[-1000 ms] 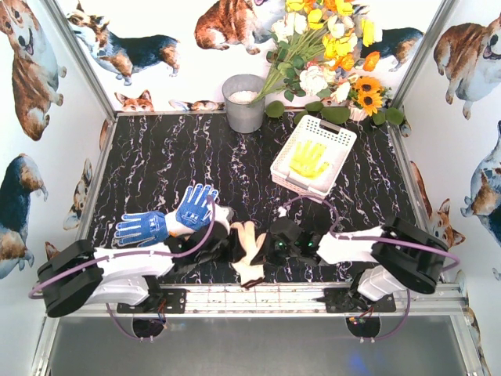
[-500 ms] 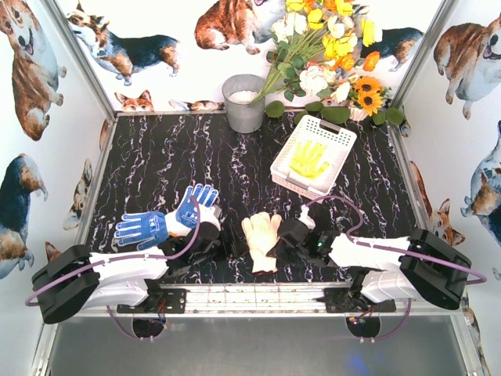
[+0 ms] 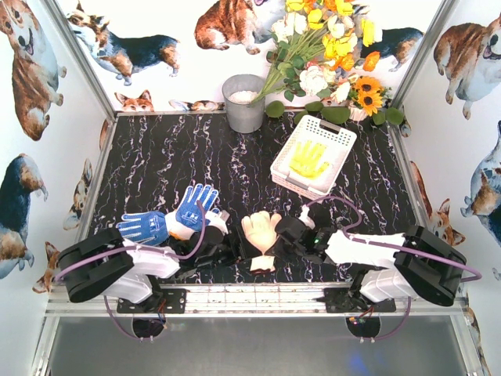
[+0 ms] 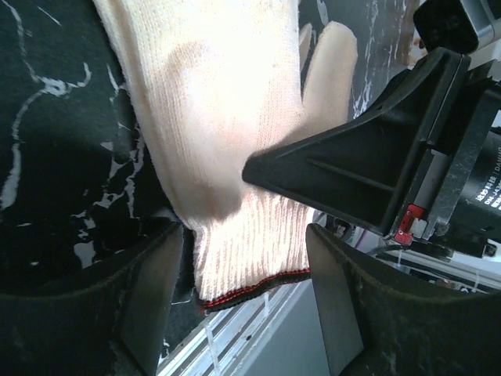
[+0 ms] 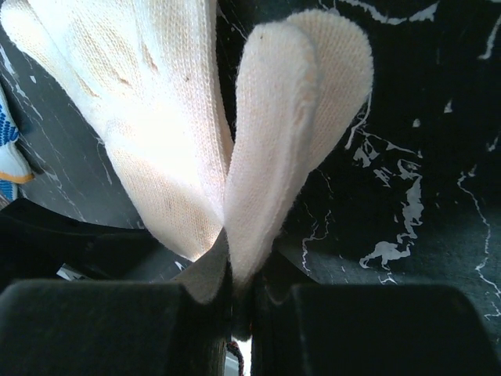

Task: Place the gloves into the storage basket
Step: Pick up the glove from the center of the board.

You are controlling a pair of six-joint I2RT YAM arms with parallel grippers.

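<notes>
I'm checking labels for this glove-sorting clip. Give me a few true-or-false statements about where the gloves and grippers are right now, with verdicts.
1. The right gripper is shut on the cream glove. True.
2. The yellow glove lies on the table beside the storage basket. False: it lies inside the basket.
3. Two blue gloves lie on the table to the left of the cream glove. True.
4. The cream glove is in the basket. False: it is near the table's front edge, between the two grippers.
5. The left gripper is clamped shut. False: its jaws stand apart, one on each side of the cream glove's cuff.
</notes>
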